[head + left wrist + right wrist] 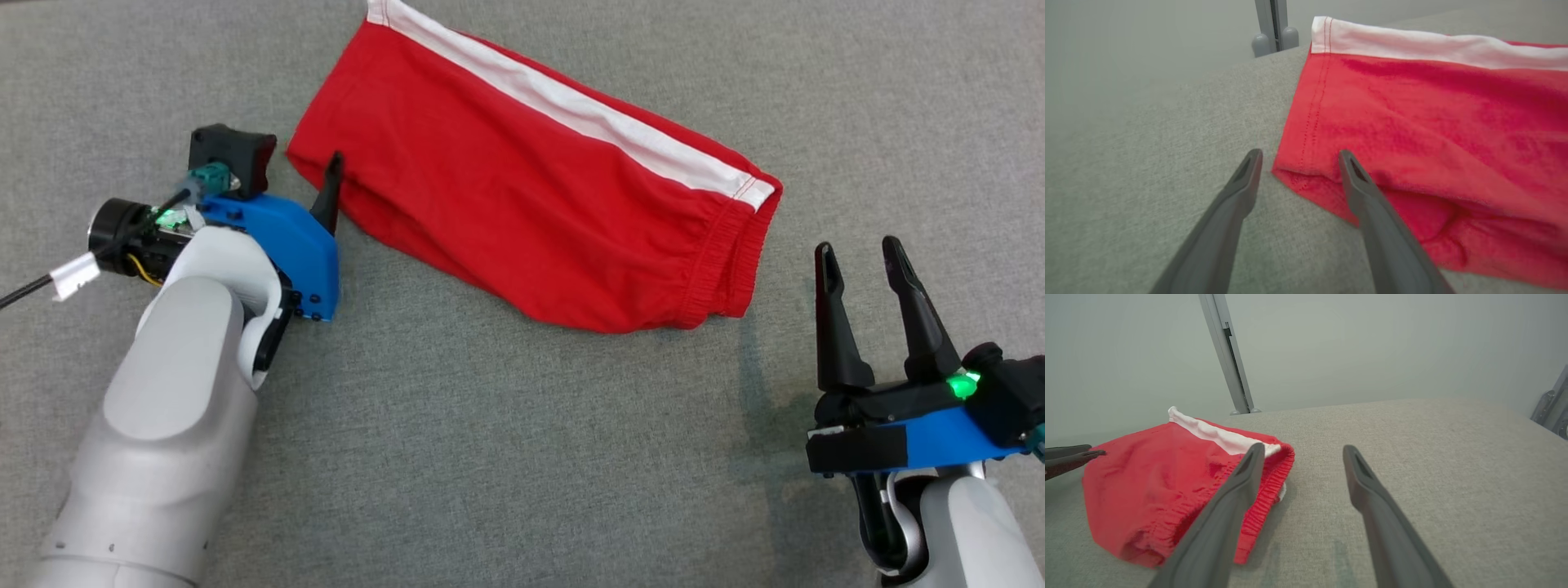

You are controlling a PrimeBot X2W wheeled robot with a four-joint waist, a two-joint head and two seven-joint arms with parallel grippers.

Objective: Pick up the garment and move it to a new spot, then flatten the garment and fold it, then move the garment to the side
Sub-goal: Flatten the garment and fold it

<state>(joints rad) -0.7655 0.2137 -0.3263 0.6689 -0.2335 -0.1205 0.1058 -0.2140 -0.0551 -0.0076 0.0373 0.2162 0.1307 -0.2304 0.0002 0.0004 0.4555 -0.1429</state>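
Note:
The garment (522, 180), red shorts with a white side stripe and an elastic waistband, lies folded and slanted across the grey table (490, 457). My left gripper (333, 163) is at its left hem corner. In the left wrist view the left gripper (1300, 154) is open and straddles that corner of the garment (1433, 134), one finger over the cloth, the other over bare table, nothing pinched. My right gripper (857, 247) stands open just right of the waistband end, apart from it. In the right wrist view the right gripper (1303, 448) is open beside the garment (1159, 486).
A grey metal post (1229, 355) rises behind the table's far edge, also seen as a post (1274, 24) in the left wrist view, in front of a pale wall. A faint dark stain (767, 408) marks the table near my right gripper.

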